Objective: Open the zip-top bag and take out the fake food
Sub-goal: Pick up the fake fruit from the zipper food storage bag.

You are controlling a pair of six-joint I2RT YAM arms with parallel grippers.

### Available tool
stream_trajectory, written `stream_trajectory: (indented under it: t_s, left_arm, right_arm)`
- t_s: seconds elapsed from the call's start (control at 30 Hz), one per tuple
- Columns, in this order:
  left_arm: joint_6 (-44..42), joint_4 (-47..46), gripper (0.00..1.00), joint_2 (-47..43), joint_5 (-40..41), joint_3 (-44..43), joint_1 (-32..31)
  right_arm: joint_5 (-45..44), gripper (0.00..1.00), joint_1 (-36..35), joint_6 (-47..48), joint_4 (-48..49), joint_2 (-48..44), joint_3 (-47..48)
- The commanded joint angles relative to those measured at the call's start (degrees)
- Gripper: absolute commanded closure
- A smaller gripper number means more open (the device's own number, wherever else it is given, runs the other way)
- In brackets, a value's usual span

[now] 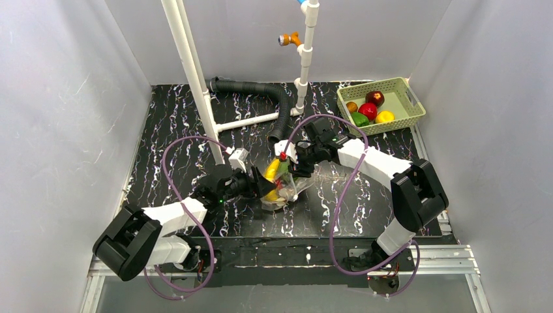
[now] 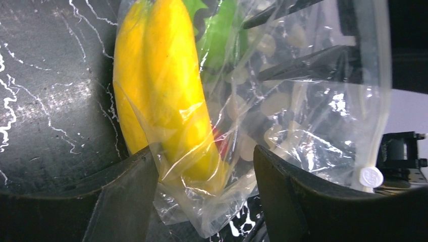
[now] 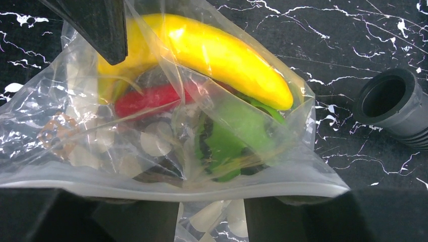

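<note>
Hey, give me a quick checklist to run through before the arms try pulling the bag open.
1. The bag lies between the jaws of the left gripper: ok.
2. Left gripper pinching it firmly: not yet.
3. The right gripper holding the zip edge: not yet.
4. Zip open: cannot tell.
5. Food out: not ok; banana, chili and pepper are inside.
6. The basket has room: ok.

Inside the zip-top bag [image 2: 303, 126], the banana [image 2: 166, 91] lies beside the red chili [image 2: 222, 143].
</note>
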State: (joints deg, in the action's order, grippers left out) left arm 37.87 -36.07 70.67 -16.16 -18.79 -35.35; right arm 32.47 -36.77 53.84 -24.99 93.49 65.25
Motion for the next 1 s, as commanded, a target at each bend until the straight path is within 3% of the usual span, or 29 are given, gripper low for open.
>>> stream_trajectory:
  t_s: [0.0, 0.1, 0.2, 0.6, 0.97]
  left_arm:
    - [2.39, -6.14, 0.37, -1.71, -2.40, 0.83, 0.27]
    - [3.53, -8.40, 0.47, -0.84, -3.75, 1.03, 0.37]
    - [3.67, -9.02, 0.49, 0.03, -4.51, 1.10, 0.49]
    - [4.63, -11.64, 0.53, 4.64, -6.85, 1.80, 0.98]
    - [4.08, -10.24, 0.53, 3.59, -6.78, 2.66, 1.34]
  right_arm:
    - [-0.75, 0.46, -0.31, -0.87, 1.83, 0.76, 2.19]
    - [-1.59, 0.45, -0.39, -1.27, 1.95, 1.99, 3.11]
    - [-2.49, 0.43, -0.36, -1.72, 2.52, 3.01, 4.05]
    - [-5.51, 0.31, -0.40, -1.30, 3.96, 6.26, 7.51]
    - [-7.51, 0.19, -0.38, 0.69, 3.99, 8.81, 10.48]
